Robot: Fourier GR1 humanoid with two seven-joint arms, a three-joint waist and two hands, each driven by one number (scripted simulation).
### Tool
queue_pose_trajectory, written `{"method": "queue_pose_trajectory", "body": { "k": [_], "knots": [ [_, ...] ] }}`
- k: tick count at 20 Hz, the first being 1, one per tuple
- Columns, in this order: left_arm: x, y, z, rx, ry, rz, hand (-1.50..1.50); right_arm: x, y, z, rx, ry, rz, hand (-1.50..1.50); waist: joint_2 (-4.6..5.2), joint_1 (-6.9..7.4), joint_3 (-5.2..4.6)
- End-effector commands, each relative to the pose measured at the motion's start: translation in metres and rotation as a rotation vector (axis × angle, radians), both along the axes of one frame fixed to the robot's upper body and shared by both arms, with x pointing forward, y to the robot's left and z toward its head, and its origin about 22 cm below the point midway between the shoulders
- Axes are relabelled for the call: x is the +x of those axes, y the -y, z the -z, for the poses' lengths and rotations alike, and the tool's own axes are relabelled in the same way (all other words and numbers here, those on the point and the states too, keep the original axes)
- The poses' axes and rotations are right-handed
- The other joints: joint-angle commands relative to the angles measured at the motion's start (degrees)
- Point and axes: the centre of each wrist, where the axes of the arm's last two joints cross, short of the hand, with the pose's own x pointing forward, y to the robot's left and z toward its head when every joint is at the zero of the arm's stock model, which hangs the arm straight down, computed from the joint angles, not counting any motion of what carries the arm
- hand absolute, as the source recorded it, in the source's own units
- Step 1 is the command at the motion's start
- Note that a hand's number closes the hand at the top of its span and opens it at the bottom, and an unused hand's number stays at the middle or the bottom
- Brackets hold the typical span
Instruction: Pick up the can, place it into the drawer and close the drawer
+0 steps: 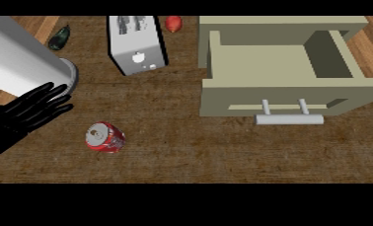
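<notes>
Head view: red can (105,137) stands upright, silver top facing up.

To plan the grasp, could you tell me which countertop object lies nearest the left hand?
The white cylinder, right beside the left hand; the toaster stands farther off.

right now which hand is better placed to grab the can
Left, probably. The left hand sits open at the view's left edge, just up-left of the red can with bare counter between them. The right hand isn't in view. The open drawer is far to the right.

1 can (105,137), 1 drawer (282,93), 1 toaster (137,44)
</notes>
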Motion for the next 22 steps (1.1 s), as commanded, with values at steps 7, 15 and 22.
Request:
{"method": "queue_pose_trajectory", "body": {
  "k": [7,15,22],
  "knots": [
    [0.008,0.005,0.06,0.063,-0.011,-0.012,-1.5,-0.007,0.003,-0.017,0.001,0.01,-0.015,-1.5,0.06,0.04,-0.05],
    [0.019,0.007,0.107,0.074,-0.013,-0.075,-1.5,-0.018,0.021,-0.007,0.006,-0.005,0.003,-1.5,0.09,-0.16,-0.05],
    [0.029,-0.014,0.124,0.101,-0.009,-0.148,-1.5,-0.025,0.007,0.01,0.001,0.005,-0.015,-1.5,0.11,-0.32,-0.05]
  ]
}}
